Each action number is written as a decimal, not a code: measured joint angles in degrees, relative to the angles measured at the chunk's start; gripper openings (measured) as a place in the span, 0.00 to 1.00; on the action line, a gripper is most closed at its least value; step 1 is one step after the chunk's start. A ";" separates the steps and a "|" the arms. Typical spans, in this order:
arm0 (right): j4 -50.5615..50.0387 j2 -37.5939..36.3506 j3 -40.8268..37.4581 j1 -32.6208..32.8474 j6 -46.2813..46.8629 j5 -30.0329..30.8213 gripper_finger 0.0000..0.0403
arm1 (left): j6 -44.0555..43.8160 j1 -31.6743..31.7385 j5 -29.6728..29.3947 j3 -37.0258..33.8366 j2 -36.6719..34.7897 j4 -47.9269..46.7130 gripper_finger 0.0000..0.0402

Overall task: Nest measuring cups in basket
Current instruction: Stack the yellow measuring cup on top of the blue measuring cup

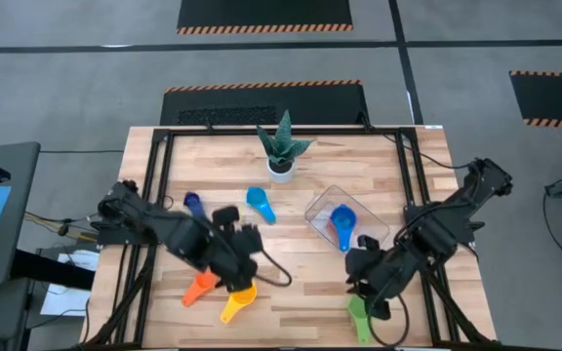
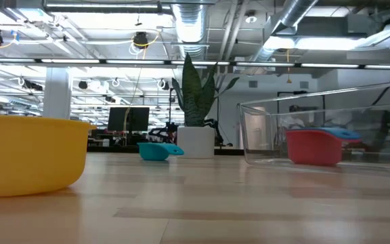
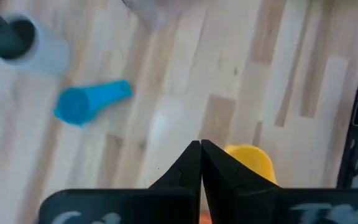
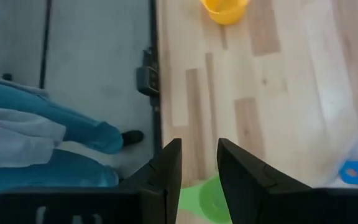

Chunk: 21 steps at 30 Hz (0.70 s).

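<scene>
Overhead view slanting down, low view level across table (image 2: 249,203), both sharing yellow cup (image 1: 239,304)

A lab: exposed ceiling ducts (image 2: 188,20), hazard-striped floor mats (image 1: 264,15), distant monitor (image 2: 128,118)

No readable text, label, brand, number or sign appears anywhere in these views (the black-and-orange hazard stripes (image 1: 264,28) on the floor carry a pattern only, no lettering).

cups: yellow cup (image 1: 239,304) | orange cup (image 1: 200,287) | green cup (image 1: 359,314) | light blue cup (image 1: 260,204) | basket (image 1: 321,207): clear
</scene>
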 joint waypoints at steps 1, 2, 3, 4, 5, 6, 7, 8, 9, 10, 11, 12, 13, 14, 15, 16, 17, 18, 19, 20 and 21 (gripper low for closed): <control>0.53 0.26 0.00 0.32 -0.02 0.32 0.32 | -2.02 -0.67 0.28 -2.14 0.04 1.22 0.00; 0.74 0.39 -0.02 0.60 -0.04 0.88 0.32 | -3.82 -1.34 0.51 -4.28 0.04 2.17 0.00; 0.71 0.40 -0.02 1.03 -0.03 1.57 0.32 | -5.26 -2.01 0.65 -6.27 0.04 3.19 0.00; 0.69 0.35 -0.02 1.37 0.00 2.37 0.32 | -6.50 -2.63 0.96 -8.55 0.02 4.62 0.00; 0.72 0.27 -0.02 1.58 -0.02 2.98 0.32 | -7.50 -3.17 1.69 -10.61 0.02 5.70 0.00; 0.72 0.27 -0.02 1.59 0.00 3.28 0.32 | -8.50 -3.67 2.79 -12.50 0.06 5.97 0.00; 0.71 0.29 -0.02 1.59 0.00 3.54 0.32 | -9.64 -4.07 3.98 -14.18 0.07 5.98 0.00; 0.72 0.31 -0.02 1.59 0.00 3.96 0.32 | -11.08 -4.46 4.95 -15.65 0.06 6.15 0.00; 0.72 0.31 -0.02 1.57 0.00 4.36 0.32 | -12.73 -4.77 5.76 -17.23 0.02 6.34 0.00; 0.74 0.29 -0.02 1.57 0.01 4.57 0.32 | -14.45 -5.15 6.40 -18.64 0.02 6.28 0.00; 0.73 0.29 -0.02 1.56 0.02 4.64 0.32 | -16.04 -5.58 6.53 -20.02 0.02 6.46 0.00; 0.72 0.29 -0.02 1.55 0.02 4.65 0.32 | -17.17 -5.98 6.38 -21.37 0.02 7.17 0.00; 0.73 0.29 -0.02 1.55 0.00 4.65 0.32 | -17.71 -6.44 6.04 -22.76 0.00 8.22 0.00; 0.73 0.29 -0.02 1.55 0.01 4.66 0.32 | -17.80 -6.76 5.88 -24.36 -0.02 9.85 0.00; 0.74 0.29 -0.02 1.55 0.02 4.65 0.32 | -17.70 -7.03 6.03 -26.06 -0.02 11.78 0.00; 0.74 0.29 -0.02 1.53 0.00 4.67 0.32 | -17.48 -7.29 6.27 -27.62 -0.01 13.90 0.00; 0.72 0.29 -0.02 1.34 0.01 4.67 0.32 | -17.31 -7.48 6.66 -29.11 0.00 16.47 0.00; 0.74 0.29 -0.02 1.28 0.01 4.67 0.32 | -16.87 -7.64 7.16 -30.45 0.00 19.34 0.00; 0.74 0.29 -0.02 1.27 0.02 4.74 0.32 | -15.99 -7.78 7.89 -31.66 0.00 22.29 0.00; 0.74 0.29 -0.02 1.27 0.02 4.84 0.32 | -15.05 -7.84 8.82 -32.75 0.00 24.86 0.00; 0.74 0.29 -0.02 1.24 0.02 4.87 0.32 | -13.93 -7.84 9.57 -33.53 0.00 26.99 0.00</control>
